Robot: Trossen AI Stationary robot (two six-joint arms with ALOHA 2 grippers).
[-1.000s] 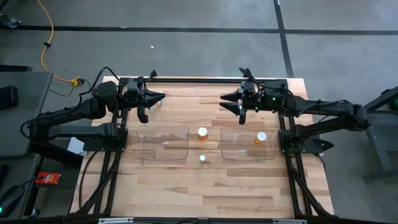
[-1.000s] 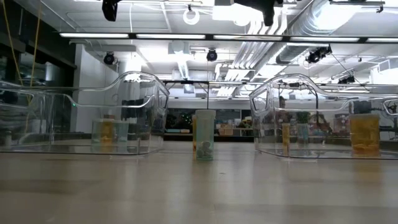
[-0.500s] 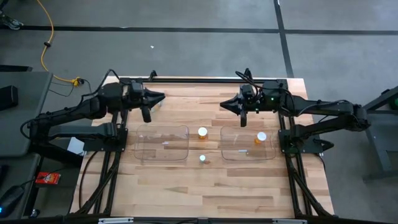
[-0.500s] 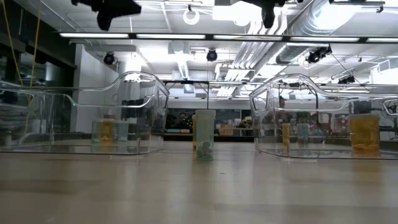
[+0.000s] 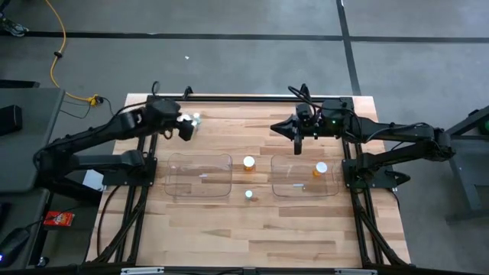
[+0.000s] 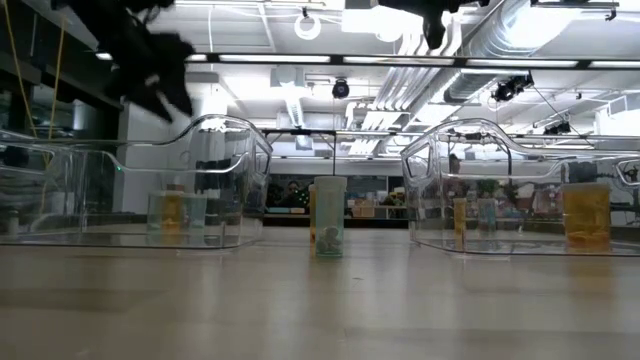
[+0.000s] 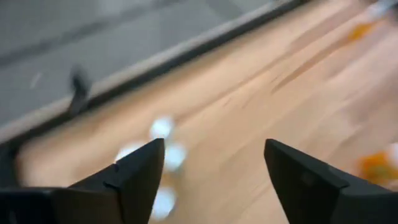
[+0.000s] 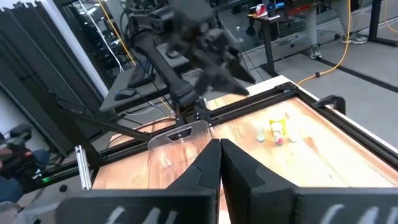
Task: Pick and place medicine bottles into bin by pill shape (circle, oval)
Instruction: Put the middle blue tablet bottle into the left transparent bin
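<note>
Several medicine bottles with white caps (image 5: 194,119) stand in a cluster at the table's far left; the left wrist view shows them as blurred white caps (image 7: 163,129). My left gripper (image 5: 186,130) hangs open just above and beside them, tipped down, its fingers (image 7: 214,146) touching nothing. An amber bottle (image 5: 249,162) stands between the two clear bins, and a pale one (image 5: 249,194) stands nearer the front. Another amber bottle (image 5: 321,168) stands in the right bin (image 5: 304,177). My right gripper (image 5: 273,128) is shut and empty, held high over the table's far middle.
The left clear bin (image 5: 200,177) and the right bin sit side by side at mid-table. A black rail (image 5: 244,98) runs along the far edge. Bare wood lies in front of the bins. In the low view the pale bottle (image 6: 328,230) stands between the bin walls.
My left gripper has swung from pointing level toward the table's right to tipping down over the bottle cluster at the far left, coming lower. My right gripper has shut and otherwise kept its place. No bottle has moved.
</note>
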